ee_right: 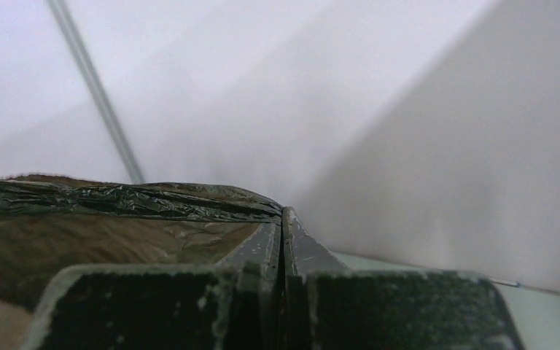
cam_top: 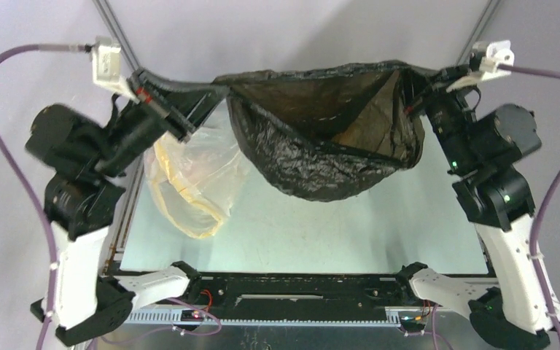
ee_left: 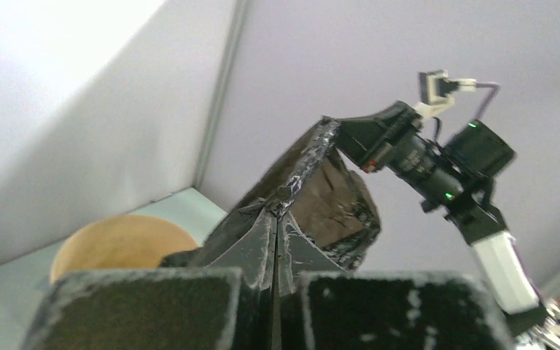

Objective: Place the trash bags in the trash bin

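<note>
- Two claws, top view: left gripper (cam_top: 217, 91) and right gripper (cam_top: 417, 80) each pinch an opposite end of the black trash bag (cam_top: 321, 160) rim. The bag hangs aloft at far centre, mouth stretched wide. A clear bag (cam_top: 189, 182) lies to its left.
- Left wrist: jaws clamped on the rim. The trash bin (ee_left: 117, 244) stands below the bag.
- Right wrist: jaws clamped tight on the rim, likely keeping the mouth taut for lowering into the bin.

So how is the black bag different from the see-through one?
The black trash bag is dark; the clear bag is see-through and yellowish. The black trash bag hangs stretched open between the left gripper and right gripper; the clear bag lies loose on the table. Both are thin crinkly plastic.
</note>
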Motion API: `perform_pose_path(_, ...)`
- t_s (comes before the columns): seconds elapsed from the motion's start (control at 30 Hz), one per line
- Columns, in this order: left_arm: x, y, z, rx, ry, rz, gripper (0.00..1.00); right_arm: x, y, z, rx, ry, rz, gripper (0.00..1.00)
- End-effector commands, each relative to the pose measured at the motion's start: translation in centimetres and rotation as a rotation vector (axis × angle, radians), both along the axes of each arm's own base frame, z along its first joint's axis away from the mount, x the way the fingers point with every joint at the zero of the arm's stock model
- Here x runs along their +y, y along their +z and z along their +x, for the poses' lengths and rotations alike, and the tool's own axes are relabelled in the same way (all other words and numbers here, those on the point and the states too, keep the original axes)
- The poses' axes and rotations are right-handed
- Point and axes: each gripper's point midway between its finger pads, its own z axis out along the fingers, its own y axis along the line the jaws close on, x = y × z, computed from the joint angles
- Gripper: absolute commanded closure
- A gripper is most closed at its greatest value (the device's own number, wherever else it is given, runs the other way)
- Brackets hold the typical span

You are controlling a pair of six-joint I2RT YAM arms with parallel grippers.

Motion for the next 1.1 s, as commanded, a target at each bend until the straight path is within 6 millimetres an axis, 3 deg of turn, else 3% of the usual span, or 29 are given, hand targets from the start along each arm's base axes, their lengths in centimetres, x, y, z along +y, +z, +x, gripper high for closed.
perform_pose_path(0.0, -0.4, 1.3, 4.9, -0.006, 0.066, -0.031, 1.0, -0.7, 1.5, 3.9, -0.018, -0.051, 0.029, 1.0)
perform_pose_path(0.27, -1.2, 2.9, 10.9, 0.034, -0.014, -0.115, 1.0, -1.9, 2.9, 8.5, -0.011, -0.019, 0.094, 1.0)
perform_pose_path(0.47, -1.2, 5.8, 13.6, 0.003, -0.075, -0.188, 1.0, -2.0, 5.0, 11.0, -0.024, 0.004, 0.087, 1.0)
perform_pose_path(0.67, -1.1, 7.7, 14.4, -0.035, -0.129, -0.24, 1.0, -2.2, 6.3, 12.2, -0.043, 0.024, 0.097, 1.0)
perform_pose_path(0.9, -1.2, 3.6, 18.2, 0.08, -0.113, -0.216, 1.0, -1.8, 2.3, 14.1, 0.047, 0.04, 0.106, 1.0)
perform_pose_path(1.07, -1.7, 1.5, 18.3, 0.113, -0.148, -0.204, 1.0, -1.6, 0.9, 13.3, 0.062, 0.062, 0.128, 1.0)
